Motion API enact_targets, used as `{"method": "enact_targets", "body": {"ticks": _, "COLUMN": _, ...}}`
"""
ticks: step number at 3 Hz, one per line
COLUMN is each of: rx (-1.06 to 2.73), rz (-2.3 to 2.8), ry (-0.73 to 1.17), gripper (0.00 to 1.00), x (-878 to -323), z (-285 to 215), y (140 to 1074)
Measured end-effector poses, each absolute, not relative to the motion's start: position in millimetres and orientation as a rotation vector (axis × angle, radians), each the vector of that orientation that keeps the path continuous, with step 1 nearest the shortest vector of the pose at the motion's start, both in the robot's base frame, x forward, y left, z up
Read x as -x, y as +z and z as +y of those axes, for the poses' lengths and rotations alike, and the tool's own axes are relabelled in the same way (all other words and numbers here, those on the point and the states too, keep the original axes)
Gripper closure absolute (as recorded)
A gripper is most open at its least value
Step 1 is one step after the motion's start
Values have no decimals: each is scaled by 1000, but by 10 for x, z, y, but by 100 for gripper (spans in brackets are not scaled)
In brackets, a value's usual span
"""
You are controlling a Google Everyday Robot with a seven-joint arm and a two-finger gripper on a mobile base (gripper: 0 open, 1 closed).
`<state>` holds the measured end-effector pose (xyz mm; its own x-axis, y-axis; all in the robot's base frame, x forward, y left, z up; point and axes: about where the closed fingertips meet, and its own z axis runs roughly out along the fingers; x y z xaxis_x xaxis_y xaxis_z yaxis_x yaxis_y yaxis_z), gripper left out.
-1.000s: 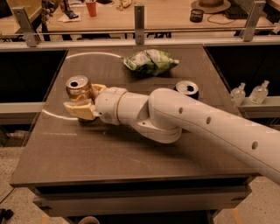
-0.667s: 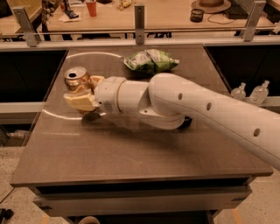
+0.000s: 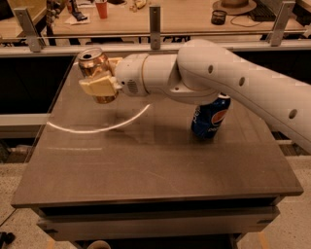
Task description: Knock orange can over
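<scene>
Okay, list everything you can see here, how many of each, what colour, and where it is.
orange can: one, golden orange with a silver top, tilted, at the table's far left, between the gripper's fingers
Pepsi can: one, blue, upright on the table right of centre, partly behind the arm
table: one, dark brown, fills the middle of the view
red cup: one, red, on the counter behind the table
hat: one, tan, on the same counter, far right
arm: one, white, reaching in from the right across the table
gripper: one, tan fingers, at the far left, closed around the orange can
</scene>
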<state>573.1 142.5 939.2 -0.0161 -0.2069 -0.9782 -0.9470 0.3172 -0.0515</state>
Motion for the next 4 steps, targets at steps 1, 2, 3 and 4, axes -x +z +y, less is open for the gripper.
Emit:
{"method": "enact_targets", "body": {"ticks": 1, "rx": 1280, "rz": 1396, "ry": 769, "gripper": 100, "x": -5917, "z": 1369, "y": 9738}}
{"method": "enact_targets", "body": {"ticks": 2, "rx": 1530, "rz": 1237, "ry": 600, "gripper": 100, "x": -6045, "z": 1385, "y": 10060}}
{"method": "enact_targets", "body": {"ticks": 3, "rx": 1786, "rz": 1023, "ry": 430, "gripper": 100, "x": -6093, "z": 1436, "y": 10234}}
{"method": "enact_targets", "body": {"ticks": 4, "rx": 2038, "rz": 869, "ry": 327, "gripper": 100, "x": -5931, "z": 1408, "y": 10125}}
